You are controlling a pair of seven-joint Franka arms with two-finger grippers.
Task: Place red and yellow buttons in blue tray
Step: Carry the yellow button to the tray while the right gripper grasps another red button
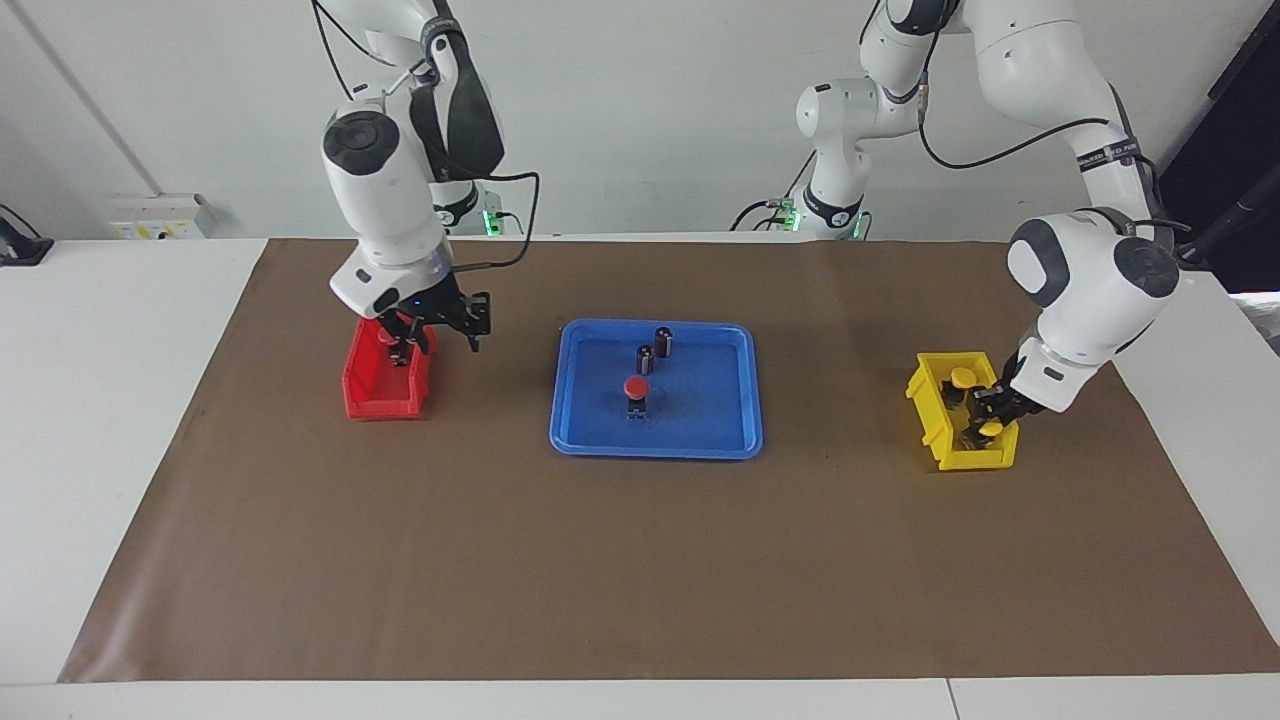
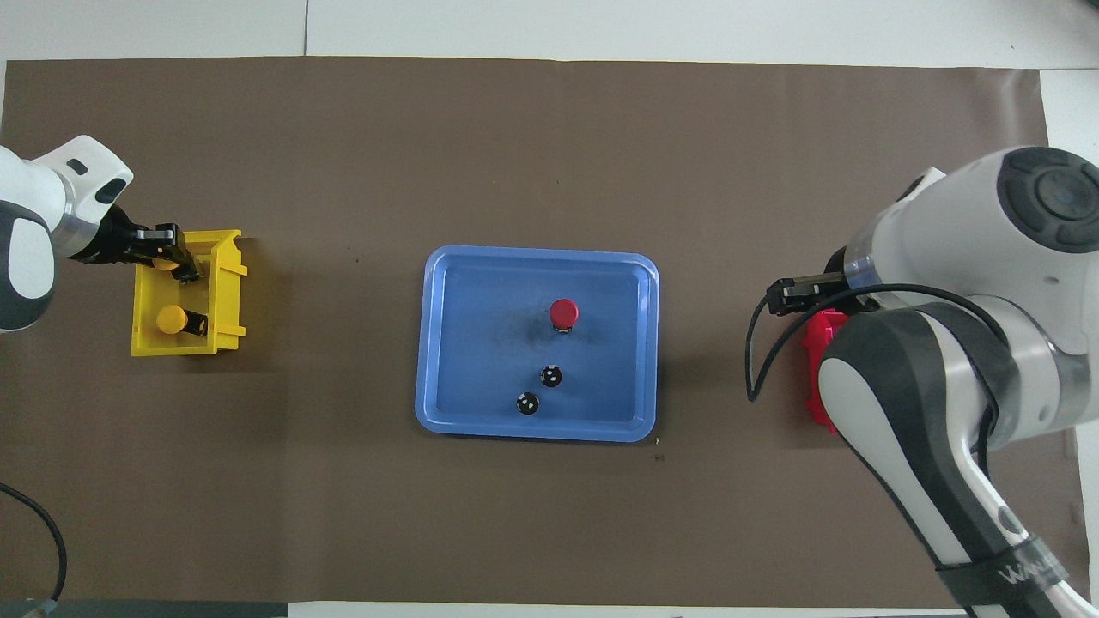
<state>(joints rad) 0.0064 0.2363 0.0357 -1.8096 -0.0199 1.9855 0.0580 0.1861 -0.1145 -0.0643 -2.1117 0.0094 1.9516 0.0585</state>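
Surface: brown mat (image 1: 640,560) on white table.
Blue tray (image 1: 735,400): mid-mat; one red button (image 1: 636,389) and two dark cylinders (image 1: 663,341) inside.
Left gripper (image 1: 985,415): lowered into yellow bin (image 1: 935,410), closed around a yellow button (image 1: 990,430); second yellow button (image 1: 963,378) beside.
Right gripper (image 1: 405,345): over red bin (image 1: 375,395), nothing held.

- A brown mat (image 1: 640,560) covers most of the white table (image 1: 100,420).
- A plain white wall (image 1: 650,110) rises at the table's robot end.
- A socket box (image 1: 160,217) sits low on that wall.

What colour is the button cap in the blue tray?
Red button; clearest in the overhead view.
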